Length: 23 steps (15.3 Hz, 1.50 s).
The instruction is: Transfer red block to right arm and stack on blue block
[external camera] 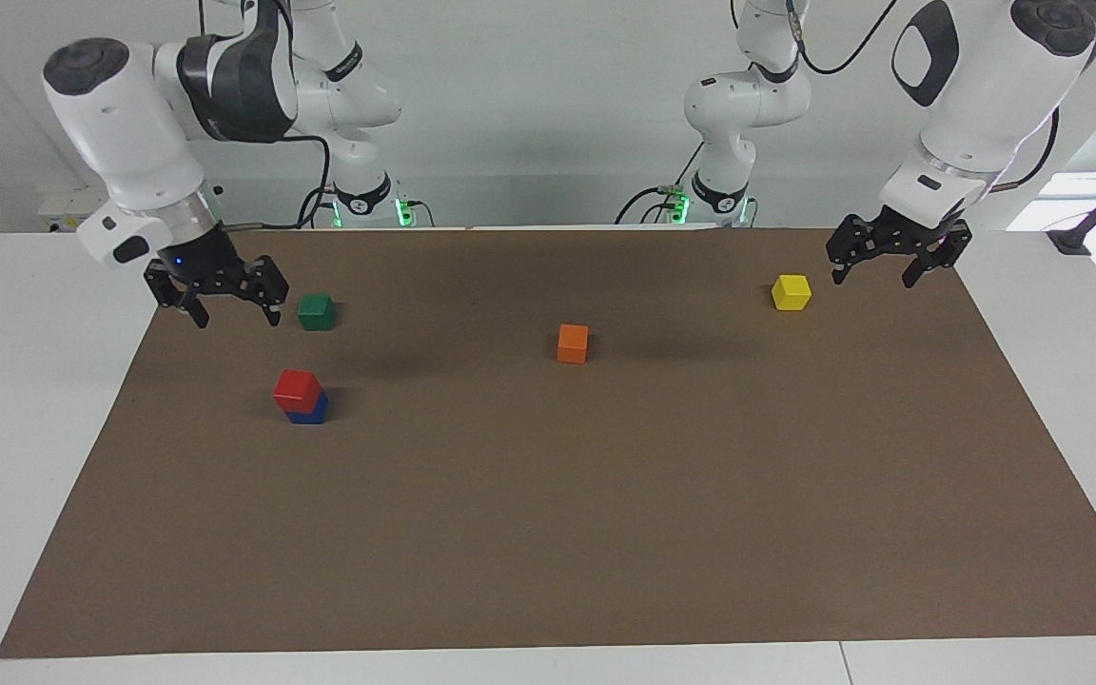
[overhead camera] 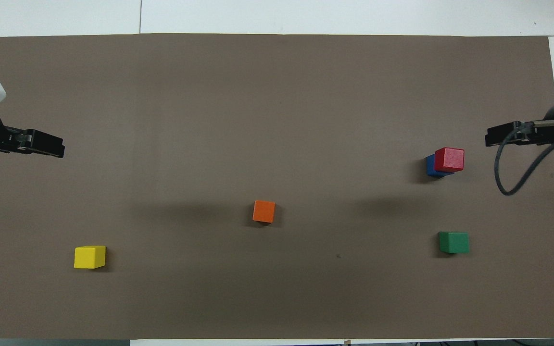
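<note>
The red block (external camera: 297,385) sits on the blue block (external camera: 311,411), slightly shifted toward the right arm's end of the tabletop (external camera: 548,533), and nothing touches it. The right pincer (external camera: 218,293) hangs spread and empty over the mat's edge, high up beside the stack; it is much the nearer one. The left pincer (external camera: 896,257) waits, spread, near the yellow block (external camera: 791,291). No containers are here; the stacking looks finished.
</note>
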Each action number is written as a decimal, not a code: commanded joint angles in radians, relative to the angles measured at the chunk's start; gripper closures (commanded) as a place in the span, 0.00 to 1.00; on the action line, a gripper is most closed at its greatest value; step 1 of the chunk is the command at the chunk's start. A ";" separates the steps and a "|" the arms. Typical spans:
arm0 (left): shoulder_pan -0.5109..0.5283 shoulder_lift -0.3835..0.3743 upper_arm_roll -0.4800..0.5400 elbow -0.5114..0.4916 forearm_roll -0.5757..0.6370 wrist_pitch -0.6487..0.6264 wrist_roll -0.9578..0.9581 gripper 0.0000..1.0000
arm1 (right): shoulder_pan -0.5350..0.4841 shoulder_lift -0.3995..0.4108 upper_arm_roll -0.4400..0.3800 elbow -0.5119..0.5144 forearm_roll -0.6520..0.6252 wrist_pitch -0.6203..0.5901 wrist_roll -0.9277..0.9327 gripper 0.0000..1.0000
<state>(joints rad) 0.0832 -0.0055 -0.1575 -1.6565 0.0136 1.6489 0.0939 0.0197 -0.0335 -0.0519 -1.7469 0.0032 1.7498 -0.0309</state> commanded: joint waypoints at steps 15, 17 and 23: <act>0.004 0.001 0.003 0.006 0.017 -0.023 -0.016 0.00 | -0.041 -0.002 0.007 0.184 -0.032 -0.251 -0.067 0.00; 0.004 0.001 0.003 0.006 0.017 -0.023 -0.016 0.00 | -0.043 0.003 0.007 0.193 -0.037 -0.250 -0.064 0.00; 0.004 0.001 0.003 0.006 0.017 -0.023 -0.016 0.00 | -0.050 0.003 0.006 0.196 -0.028 -0.254 -0.063 0.00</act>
<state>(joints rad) 0.0862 -0.0047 -0.1534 -1.6566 0.0142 1.6424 0.0924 -0.0204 -0.0236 -0.0483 -1.5421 -0.0194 1.4840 -0.0832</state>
